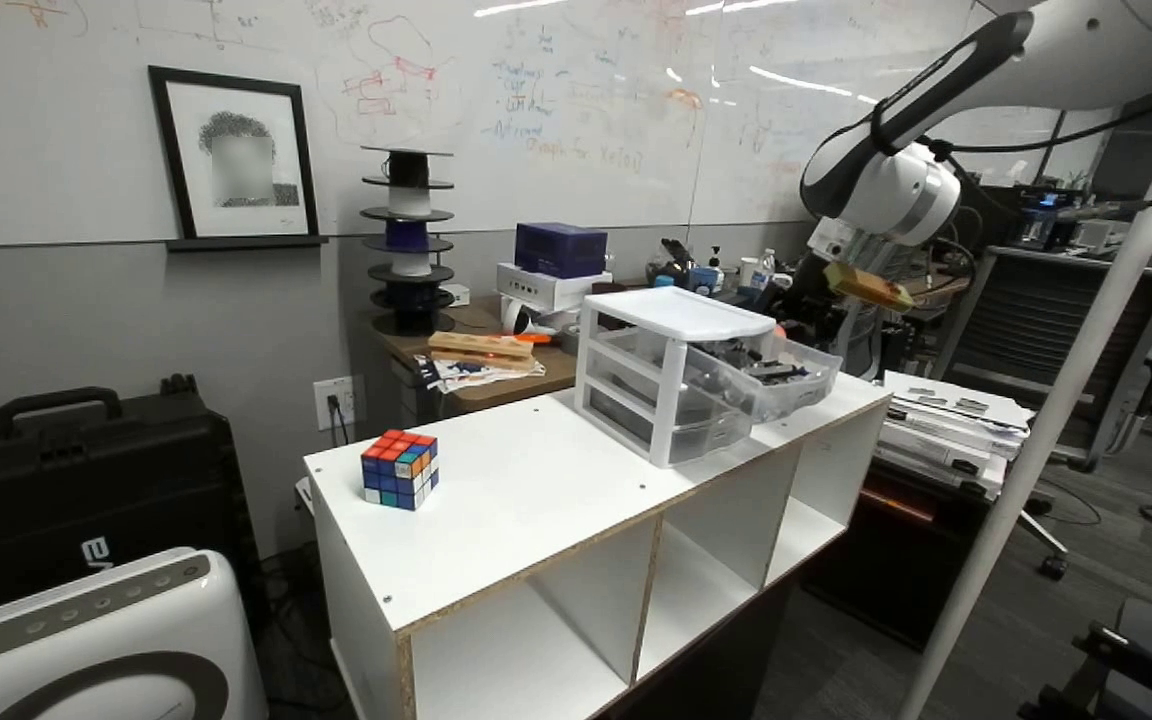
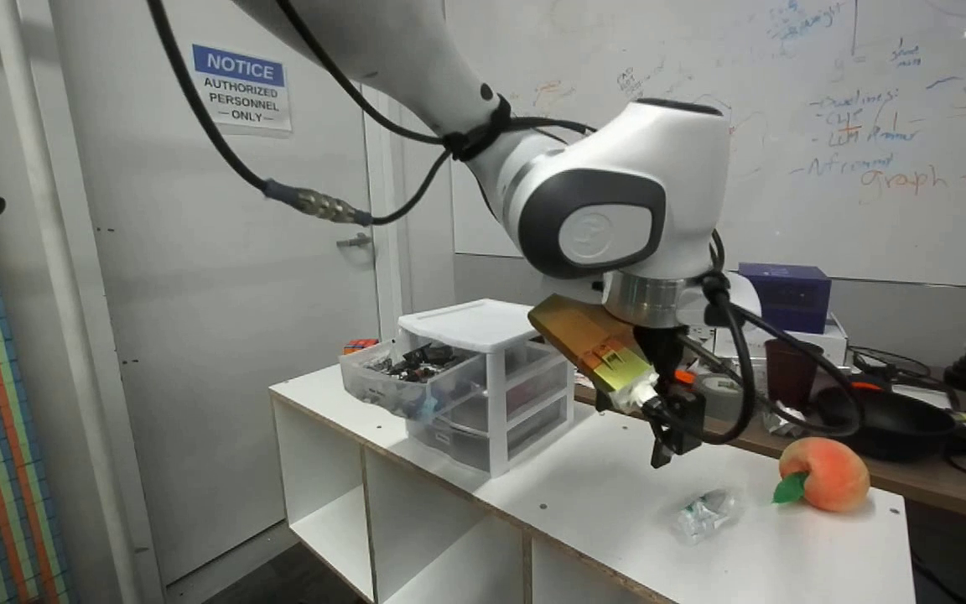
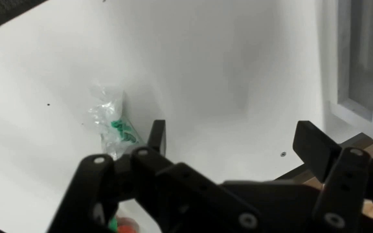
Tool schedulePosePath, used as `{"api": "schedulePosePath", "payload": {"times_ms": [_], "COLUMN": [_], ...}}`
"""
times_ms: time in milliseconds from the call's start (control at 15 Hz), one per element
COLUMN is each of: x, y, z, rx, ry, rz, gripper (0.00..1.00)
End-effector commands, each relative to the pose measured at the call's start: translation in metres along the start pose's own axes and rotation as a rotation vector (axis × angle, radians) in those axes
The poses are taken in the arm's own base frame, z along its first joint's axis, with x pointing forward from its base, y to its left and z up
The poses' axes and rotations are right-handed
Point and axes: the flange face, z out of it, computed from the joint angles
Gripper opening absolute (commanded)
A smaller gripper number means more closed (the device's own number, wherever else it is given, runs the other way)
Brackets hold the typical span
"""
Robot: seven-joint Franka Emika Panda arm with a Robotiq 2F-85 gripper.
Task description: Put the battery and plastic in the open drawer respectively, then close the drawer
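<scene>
The drawer is a frosted translucent tier of the small white drawer unit. It is pulled out and holds a pile of small dark items; it shows in both exterior views. The plastic is a crumpled clear piece with green marks, lying on the white shelf top; it also shows in the wrist view. My gripper is open and empty above the shelf. In the wrist view my gripper has the plastic beside and below its left finger. I cannot make out a battery.
A peach with a green leaf lies near the shelf end. A Rubik's cube stands on the shelf beyond the drawer unit. The cubby shelf has open compartments in front. A cluttered desk stands behind. A yellow-brown block is fixed at my wrist.
</scene>
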Motion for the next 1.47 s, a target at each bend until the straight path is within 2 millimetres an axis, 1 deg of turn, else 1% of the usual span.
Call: {"api": "schedulePosePath", "payload": {"times_ms": [0, 67, 333, 667, 800, 933, 1200, 1400], "x": [0.035, 0.040, 0.056, 0.070, 0.070, 0.068, 0.056, 0.053], "y": [-0.003, -0.001, 0.008, 0.014, 0.018, 0.024, 0.040, 0.051], "z": [0.025, 0.030, 0.030, 0.013, 0.012, 0.016, 0.038, 0.054], "rx": [-0.076, -0.098, -0.166, -0.180, -0.201, -0.230, -0.300, -0.350], "ry": [0.027, 0.021, 0.009, 0.004, -0.022, -0.059, -0.174, -0.199], "rz": [0.065, 0.081, 0.136, 0.175, 0.171, 0.176, 0.182, 0.195], "gripper": [1.00, 1.00, 1.00, 1.00, 1.00, 1.00, 1.00, 1.00]}}
